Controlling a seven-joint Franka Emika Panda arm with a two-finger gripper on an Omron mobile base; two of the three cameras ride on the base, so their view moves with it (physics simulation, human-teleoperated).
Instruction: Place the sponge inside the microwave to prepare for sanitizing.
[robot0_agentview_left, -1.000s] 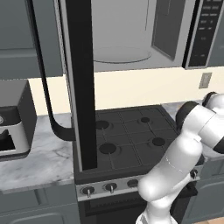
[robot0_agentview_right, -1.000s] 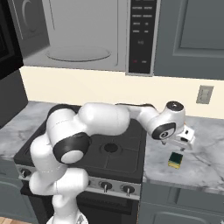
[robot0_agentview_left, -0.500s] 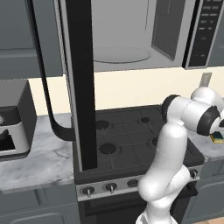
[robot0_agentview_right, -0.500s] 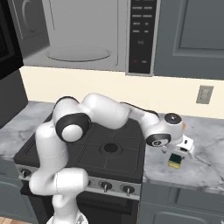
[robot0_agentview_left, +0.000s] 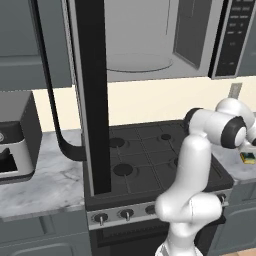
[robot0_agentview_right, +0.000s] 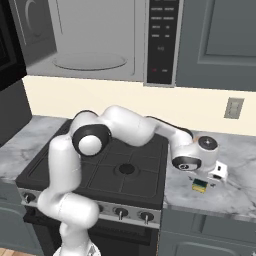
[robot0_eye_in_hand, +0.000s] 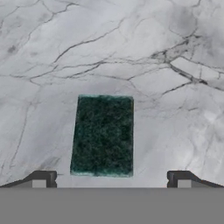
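The white arm reaches out low to the right, elbow bent, wrist turned downward. Its pincer points straight down (the two dark fingertips set wide apart), with nothing gripped between them.

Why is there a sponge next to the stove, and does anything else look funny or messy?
Nothing is spilled or broken. The sponge lies flat on the marble counter, green side up, right under the open gripper. One unusual thing: the microwave door hangs wide open over the stove.
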